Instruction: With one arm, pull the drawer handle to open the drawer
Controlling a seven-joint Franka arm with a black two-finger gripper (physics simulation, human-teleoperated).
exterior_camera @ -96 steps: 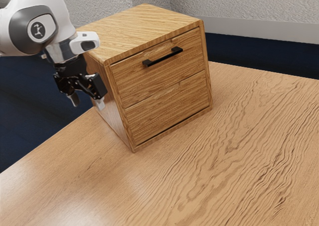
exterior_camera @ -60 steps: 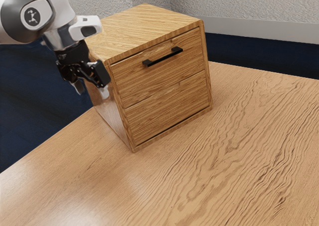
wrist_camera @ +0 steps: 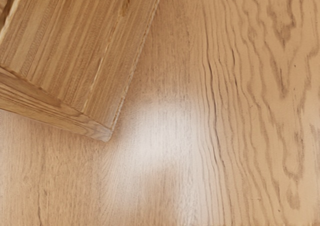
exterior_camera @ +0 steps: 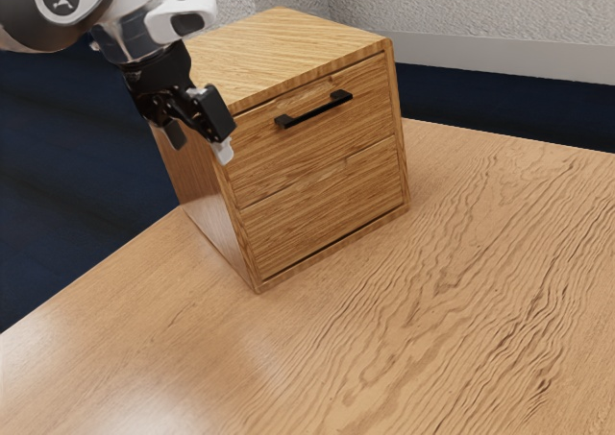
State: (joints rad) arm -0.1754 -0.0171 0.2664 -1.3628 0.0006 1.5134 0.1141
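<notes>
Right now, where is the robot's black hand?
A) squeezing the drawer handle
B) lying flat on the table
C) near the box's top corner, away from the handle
C: the gripper hangs by the cabinet's upper front corner, with bare wood between it and the black handle.

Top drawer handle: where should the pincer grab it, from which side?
Take the handle at mid-bar, straight on from the drawer front, one finger above and one below. It is a thin bar lying across the front, standing off it on end posts, so fingertips likely fit behind. The pincer hangs open by the cabinet's corner, to the exterior view's left of the handle.
</notes>
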